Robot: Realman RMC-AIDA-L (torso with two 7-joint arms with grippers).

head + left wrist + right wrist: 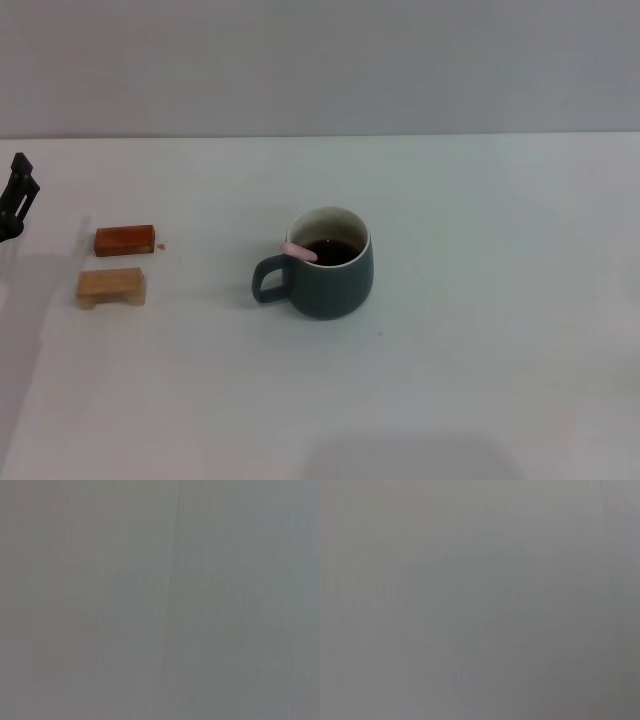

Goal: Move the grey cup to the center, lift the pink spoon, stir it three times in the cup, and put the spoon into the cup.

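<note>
The grey cup [328,270] stands upright near the middle of the white table, its loop handle pointing left, with dark liquid inside. The pink spoon [298,251] rests in the cup, its pale pink handle leaning on the left rim; its bowl is hidden in the liquid. My left gripper [18,195] shows only as a dark part at the far left edge, well away from the cup. My right gripper is out of view. Both wrist views show only a plain grey surface.
A reddish-brown block [125,240] and a light wooden block [112,287] lie at the left, between my left gripper and the cup. The white table [480,330] ends at a grey wall behind.
</note>
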